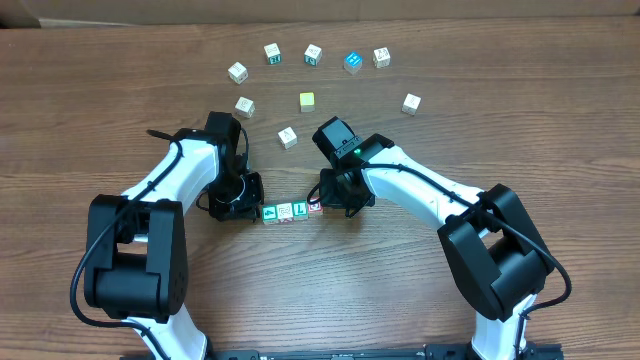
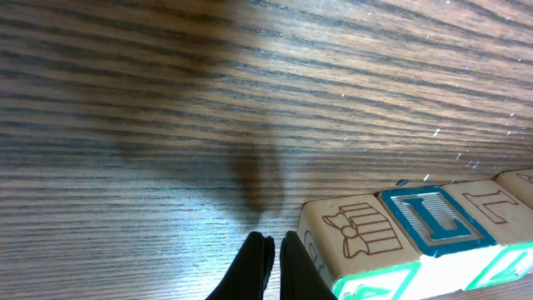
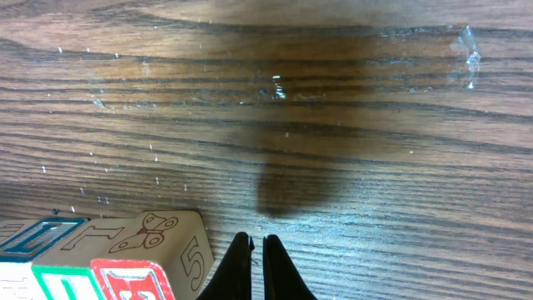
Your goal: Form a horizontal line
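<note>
The left hand [image 1: 250, 207], fingers pinched shut and empty, sits at the left end of the four-cube row [image 1: 292, 211] on the counter [image 1: 100, 120]. The right hand [image 1: 328, 200], likewise shut, flanks the right end. The line looks formed; next, the left should push it right, against the right hand, to close it up.

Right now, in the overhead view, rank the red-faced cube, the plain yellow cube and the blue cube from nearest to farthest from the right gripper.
1. Red-faced cube, right end of the row, beside the right gripper.
2. Yellow cube, mid-table, beyond it.
3. Blue cube, in the far arc.
</note>
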Robot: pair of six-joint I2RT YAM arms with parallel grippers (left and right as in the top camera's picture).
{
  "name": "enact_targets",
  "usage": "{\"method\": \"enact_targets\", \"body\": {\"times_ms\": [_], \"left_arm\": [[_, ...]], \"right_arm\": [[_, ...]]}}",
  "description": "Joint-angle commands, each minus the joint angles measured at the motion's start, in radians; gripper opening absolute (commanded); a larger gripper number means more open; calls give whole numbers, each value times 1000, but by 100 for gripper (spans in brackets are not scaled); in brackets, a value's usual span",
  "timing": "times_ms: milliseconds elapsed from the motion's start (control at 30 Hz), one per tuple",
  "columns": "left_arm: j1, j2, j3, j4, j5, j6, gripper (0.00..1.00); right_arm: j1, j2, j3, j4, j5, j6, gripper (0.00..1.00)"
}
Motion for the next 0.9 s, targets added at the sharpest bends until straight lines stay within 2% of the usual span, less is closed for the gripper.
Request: {"method": "enact_targets", "body": {"times_ms": [0,867], "left_arm": [[-18,-8,18,5,16,22,4],[-54,-8,18,71,-2,-12,4]], "right_arm": [[6,-2,-5,3,-29,-5,4],[16,-2,-5,2,-43,-5,4]]}}
